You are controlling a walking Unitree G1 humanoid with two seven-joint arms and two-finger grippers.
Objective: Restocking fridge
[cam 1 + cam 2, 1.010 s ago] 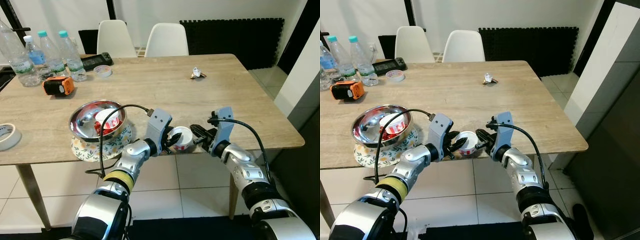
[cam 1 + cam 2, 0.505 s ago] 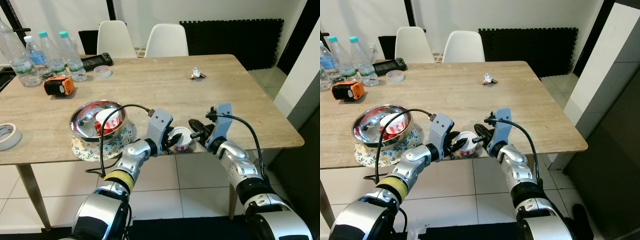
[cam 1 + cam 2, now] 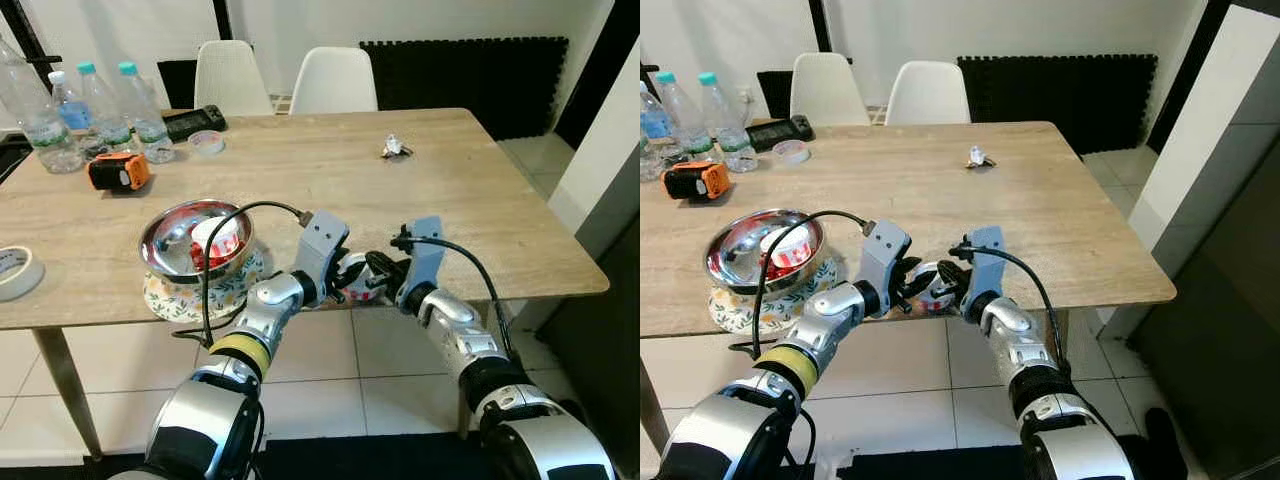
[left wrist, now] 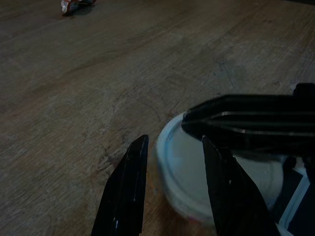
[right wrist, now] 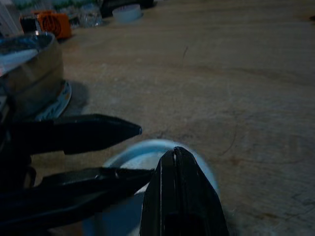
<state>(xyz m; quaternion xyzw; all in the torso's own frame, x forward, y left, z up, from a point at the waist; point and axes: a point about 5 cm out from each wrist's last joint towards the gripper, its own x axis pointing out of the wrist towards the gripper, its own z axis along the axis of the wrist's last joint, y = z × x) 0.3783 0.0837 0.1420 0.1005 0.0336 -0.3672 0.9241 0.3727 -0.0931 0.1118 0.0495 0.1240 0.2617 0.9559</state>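
A small white cup with a red label (image 3: 932, 285) stands on the wooden table (image 3: 330, 170) at its front edge. My left gripper (image 3: 347, 278) reaches in from the left, open, one finger beside the cup's rim and the other over its white lid (image 4: 189, 174). From the right comes my right gripper (image 3: 372, 272), its fingers (image 5: 179, 196) pressed together and shut. Their tips lie across the lid, against the left gripper's fingers (image 5: 74, 132).
A steel bowl (image 3: 170, 240) holding another red and white cup (image 3: 218, 238) sits on a patterned plate to the left. Several water bottles (image 3: 100, 105), an orange device (image 3: 117, 170), tape rolls and a small wrapped item (image 3: 395, 149) lie further back. Two white chairs stand behind.
My right gripper has moved left, from beside the cup to over its lid, meeting the left gripper. The left gripper and the cup have hardly moved.
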